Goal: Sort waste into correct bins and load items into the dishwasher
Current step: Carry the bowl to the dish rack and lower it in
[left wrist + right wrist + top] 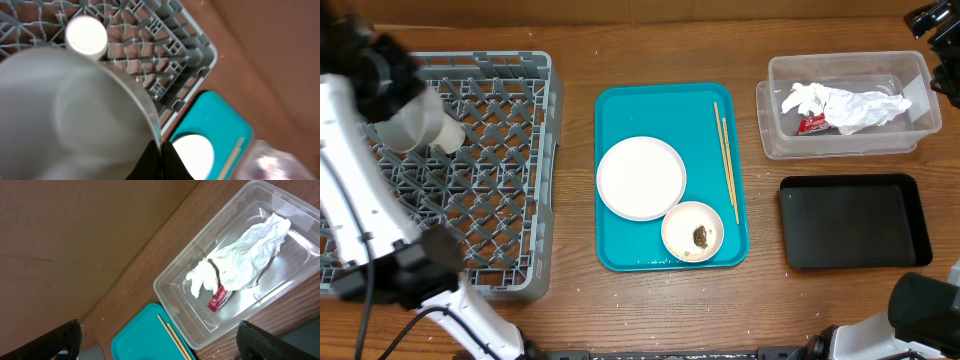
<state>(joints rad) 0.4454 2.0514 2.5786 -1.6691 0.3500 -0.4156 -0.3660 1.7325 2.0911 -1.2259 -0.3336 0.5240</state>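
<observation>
My left gripper (161, 159) is shut on the rim of a pale bowl (65, 115) and holds it above the grey dish rack (510, 150). The bowl (405, 120) hangs over the rack's left part. A small white cup (86, 36) stands in the rack beside it. The whitish plate (641, 177), a bowl with a brown lump (692, 231) and the chopsticks (726, 160) lie on the teal tray (620, 110). My right gripper (160, 340) is open and empty, high above the clear tub (172, 287). The tub holds crumpled white paper (240, 262) and the red wrapper (219, 298).
The shallow black tray (853, 220) lies in front of the clear tub (775, 140) at the right. The left arm's white links cross the rack's left and front side. Bare wooden table lies between rack, teal tray and bins.
</observation>
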